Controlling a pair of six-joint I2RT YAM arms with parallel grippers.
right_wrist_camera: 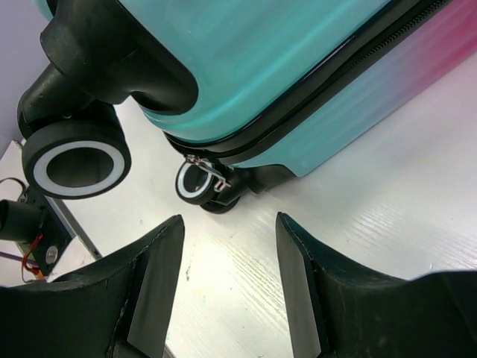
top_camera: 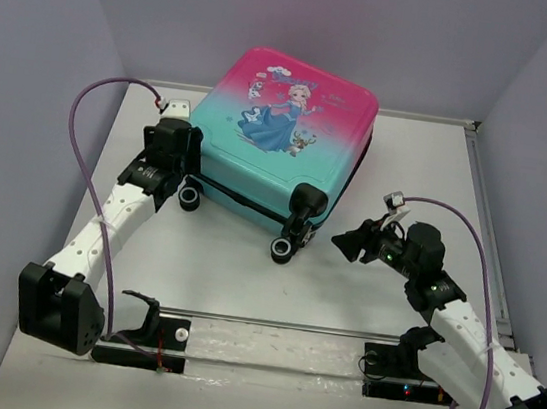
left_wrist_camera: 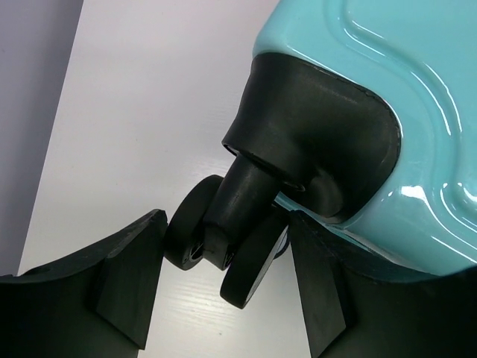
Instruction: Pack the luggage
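Observation:
The luggage [top_camera: 285,115] is a pink-to-teal hard-shell suitcase with a princess print. It lies flat and closed on the white table [top_camera: 233,280], wheels toward me. My left gripper [top_camera: 184,178] is at its near-left corner, open, with the black double caster wheel [left_wrist_camera: 250,265] between its fingers [left_wrist_camera: 127,276]. My right gripper [top_camera: 346,242] is open and empty just right of the near-right wheel [top_camera: 283,248], low over the table. In the right wrist view the gripper [right_wrist_camera: 229,224] faces the black zipper band [right_wrist_camera: 335,82], a metal zipper pull [right_wrist_camera: 212,173] and two wheels [right_wrist_camera: 74,164].
Grey walls enclose the table on the left, back and right. A metal rail [top_camera: 268,323] with both arm mounts runs along the near edge. Purple cables [top_camera: 78,139] loop off each arm.

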